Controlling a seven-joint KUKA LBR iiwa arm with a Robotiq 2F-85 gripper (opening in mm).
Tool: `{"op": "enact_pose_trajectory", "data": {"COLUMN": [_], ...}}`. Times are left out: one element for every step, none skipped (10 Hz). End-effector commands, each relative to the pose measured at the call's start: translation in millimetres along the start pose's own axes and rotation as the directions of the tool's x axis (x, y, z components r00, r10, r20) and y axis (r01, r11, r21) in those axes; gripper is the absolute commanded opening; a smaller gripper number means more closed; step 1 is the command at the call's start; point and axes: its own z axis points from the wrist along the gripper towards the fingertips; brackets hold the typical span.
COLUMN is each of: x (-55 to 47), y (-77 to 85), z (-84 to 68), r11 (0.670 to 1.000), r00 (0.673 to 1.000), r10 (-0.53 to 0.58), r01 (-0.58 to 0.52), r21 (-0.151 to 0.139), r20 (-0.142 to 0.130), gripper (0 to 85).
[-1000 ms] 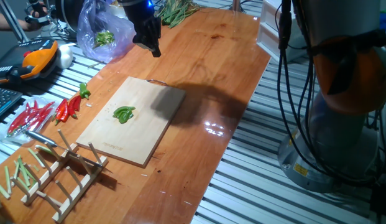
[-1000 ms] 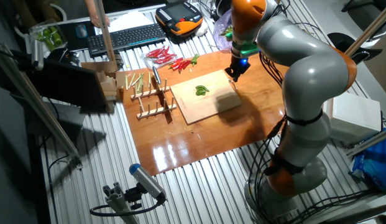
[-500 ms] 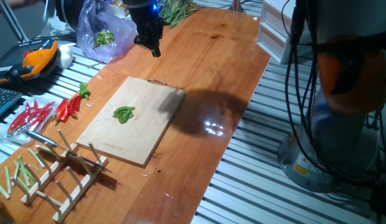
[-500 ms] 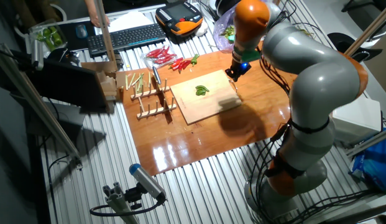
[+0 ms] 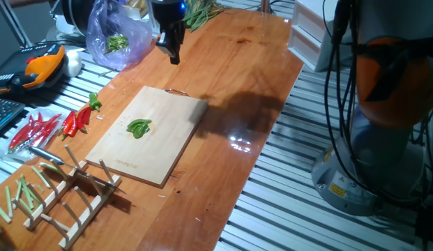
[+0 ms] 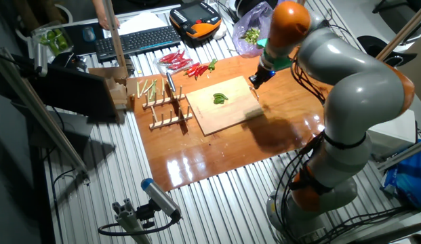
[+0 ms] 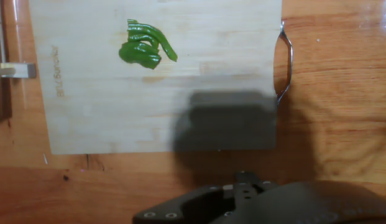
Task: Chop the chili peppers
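Note:
The green chili peppers (image 5: 139, 127) lie curled in a small cluster on a pale wooden cutting board (image 5: 171, 115), also seen in the other fixed view (image 6: 220, 98) and at the top left of the hand view (image 7: 145, 48). My gripper (image 5: 174, 54) hangs above the table just beyond the board's handle end, well apart from the chili, and also shows in the other fixed view (image 6: 254, 80). Its fingers look shut, with nothing seen between them. In the hand view only its dark body (image 7: 242, 193) shows at the bottom, and its shadow falls on the board (image 7: 105, 118).
Red chilies (image 5: 70, 124) lie left of the board. A wooden rack (image 5: 73, 188) and pale green stalks (image 5: 17, 195) stand at the front left. A plastic bag (image 5: 115, 35) with greens and an orange pendant (image 5: 42, 66) are at the back left. The table's right edge (image 5: 272, 132) is near.
The arm's upper links have swung to the right. The gripper has shifted only slightly and stays above the table beyond the board. The chili has not moved.

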Motion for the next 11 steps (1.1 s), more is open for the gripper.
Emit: {"op": "enact_pose_trajectory", "data": {"x": [0.0, 0.0, 0.0, -8.4, -28.2, -47.9, -65.8, -78.5, -87.8, -94.1, -99.8], "y": [-0.1, -0.1, -0.1, 5.9, 21.8, 43.5, 71.7, 97.8, 125.8, 155.8, 185.7], "z": [0.2, 0.2, 0.2, -5.6, -16.7, -26.7, -33.5, -34.1, -31.3, -25.7, -16.4], "r11": [1.0, 1.0, 1.0, 1.0, 0.999, 0.997, 0.993, 0.988, 0.982, 0.972, 0.962], "r00": [1.0, 1.0, 1.0, 0.999, 0.996, 0.992, 0.989, 0.984, 0.98, 0.974, 0.969], "r10": [-0.007, 0.006, 0.022, 0.025, 0.051, 0.08, 0.111, 0.148, 0.179, 0.214, 0.239], "r01": [0.007, -0.006, -0.023, -0.026, -0.052, -0.079, -0.106, -0.143, -0.173, -0.205, -0.226], "r21": [0.003, 0.002, -0.007, -0.011, -0.01, 0.011, 0.05, 0.063, 0.081, 0.114, 0.153], "r20": [0.005, -0.001, -0.01, -0.042, -0.073, -0.096, -0.099, -0.099, -0.089, -0.072, -0.067], "gripper": [0.0, 0.0, 0.0, 0.0, 0.0, 0.0, 0.0, 0.0, 0.0, 0.0, 0.0]}}
